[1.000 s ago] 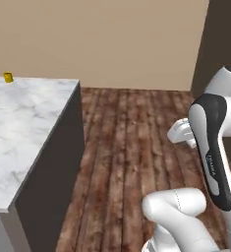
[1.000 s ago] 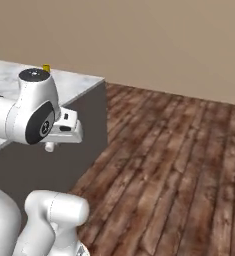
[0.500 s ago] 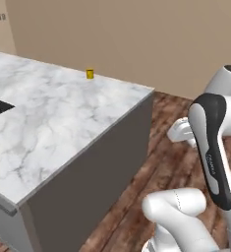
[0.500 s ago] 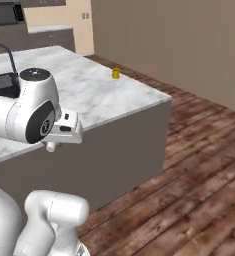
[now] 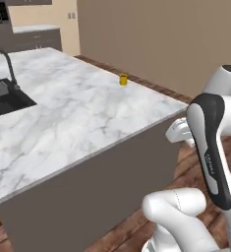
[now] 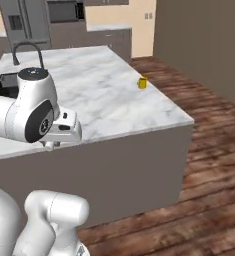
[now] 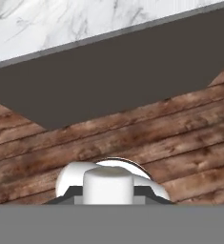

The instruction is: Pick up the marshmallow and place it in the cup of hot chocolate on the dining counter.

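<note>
In the hand view, the marshmallow [image 7: 107,183] is a small white block pinched between the two dark fingertips of my gripper [image 7: 107,194], which is shut on it. My hand [image 5: 179,132] hangs off the near corner of the dining counter [image 5: 87,115], above the wooden floor and higher than the top. The cup of hot chocolate [image 5: 123,79] is a small yellow mug far off on the marble, near the counter's far right edge. From the right base view the cup [image 6: 142,83] stands by the right edge of the counter [image 6: 99,95], well beyond my hand [image 6: 64,131].
A black sink [image 5: 1,96] with a curved faucet [image 5: 6,61] sits in the left part of the island. The island's dark side panel [image 7: 113,81] faces the hand. Brown plank floor [image 6: 209,165] spreads to the right. Dark cabinets and appliances [image 6: 64,12] stand at the back.
The whole picture has shifted: the base has moved and turned, bringing the island, sink and mug into fuller view. The arm keeps its pose, gripper still shut on the marshmallow.
</note>
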